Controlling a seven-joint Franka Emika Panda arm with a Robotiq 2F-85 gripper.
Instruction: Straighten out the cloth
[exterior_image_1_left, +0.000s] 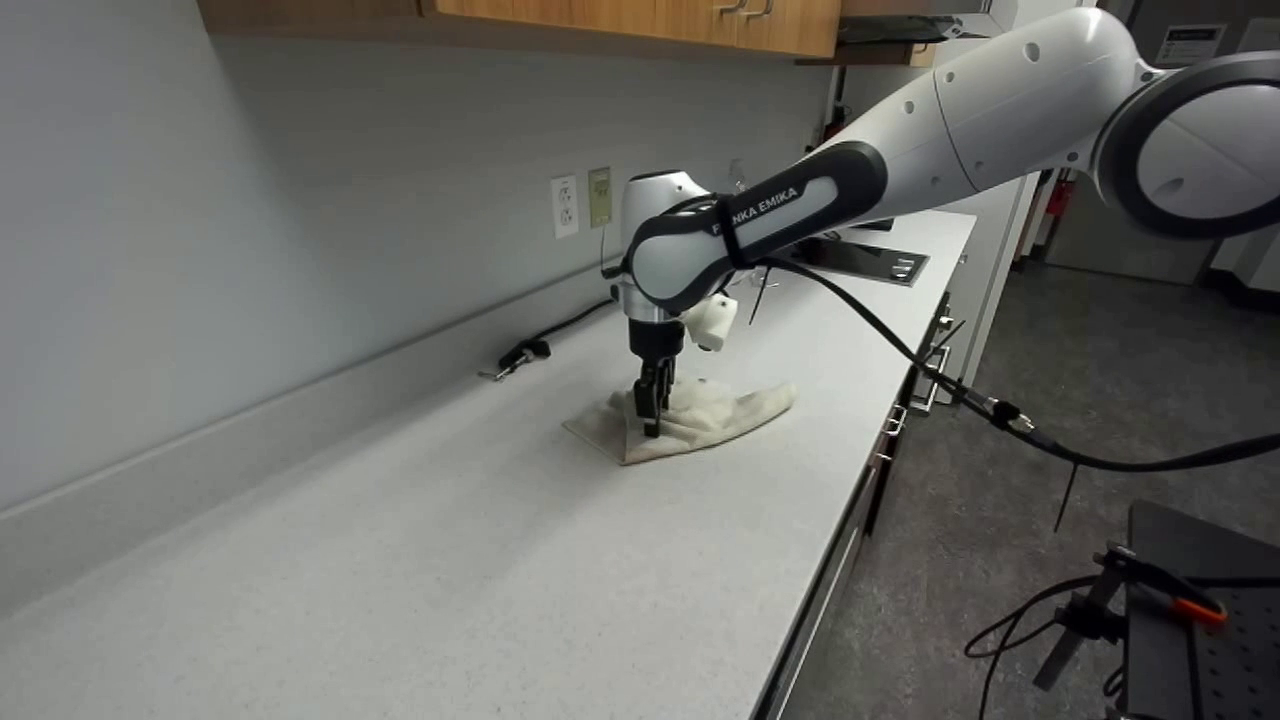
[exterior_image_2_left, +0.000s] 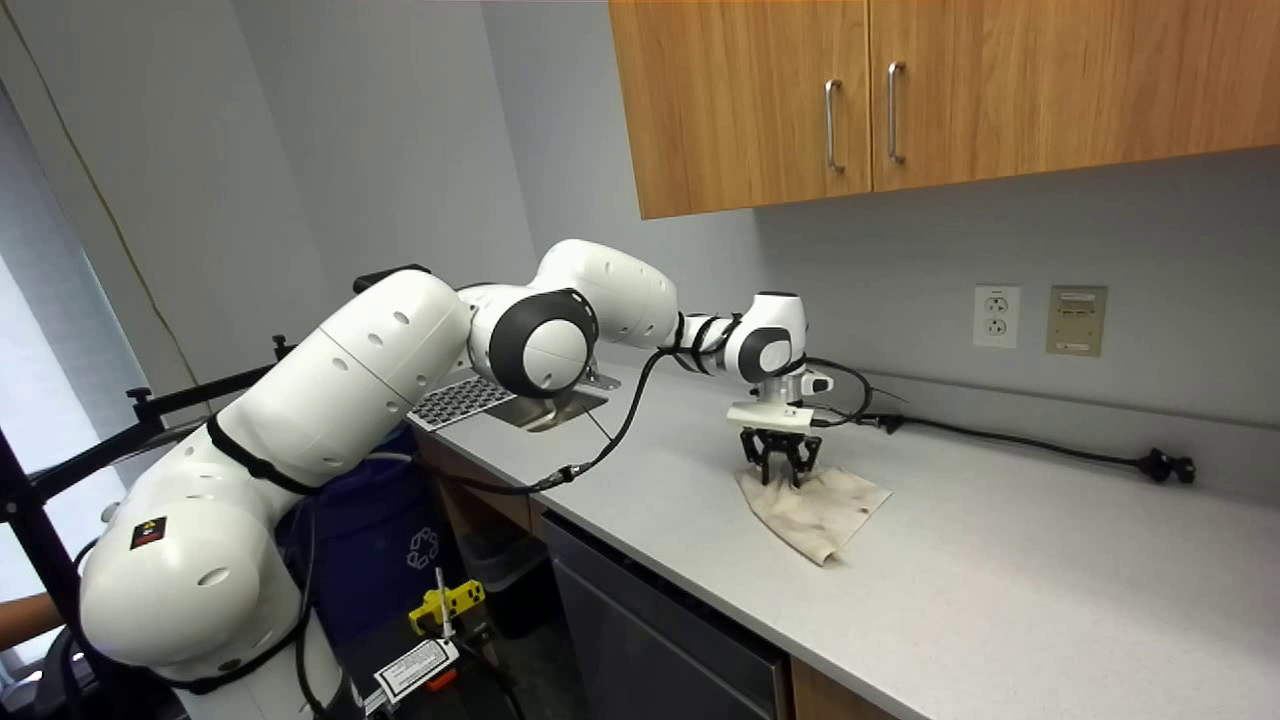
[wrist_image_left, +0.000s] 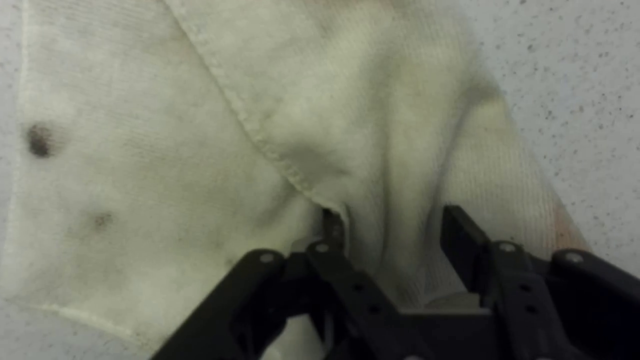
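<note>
Cloth (exterior_image_2_left: 815, 515), cream-coloured and rumpled, is laid on the worktop (exterior_image_1_left: 450, 560), partly flat and partly gathered into folds. In the wrist view, its left portion is seen fairly smooth, marked by a dark stain (wrist_image_left: 40, 140) and a smaller, fainter spot (wrist_image_left: 102, 220); a stitched edge (wrist_image_left: 260, 142) is drawn diagonally down to the middle, and to the right of it soft ridges are bunched up. The black pincer (wrist_image_left: 392, 220) is pointed downward at the cloth; its two fingers (wrist_image_left: 462, 245) are set apart, with folds of fabric seen between them, and the tip of the finger at the left of that view is partly covered by the stitched edge. The pincer is carried by a white and dark grey arm (exterior_image_2_left: 380, 350), lettered "Franka Emika" in an exterior view. Beyond the cloth, a black cord (exterior_image_2_left: 1050, 445) is laid on the worktop near the wall (exterior_image_1_left: 400, 200). On that wall, a white power outlet (exterior_image_1_left: 565, 207) and a beige plate (exterior_image_1_left: 600, 196) are mounted side by side, shown in both exterior views. Above them, wooden cabinets (exterior_image_2_left: 990, 90) are hung, fitted with metal handles (exterior_image_2_left: 831, 125). Farthest off, a printed notice (exterior_image_1_left: 1189, 46) is posted on a grey surface.
</note>
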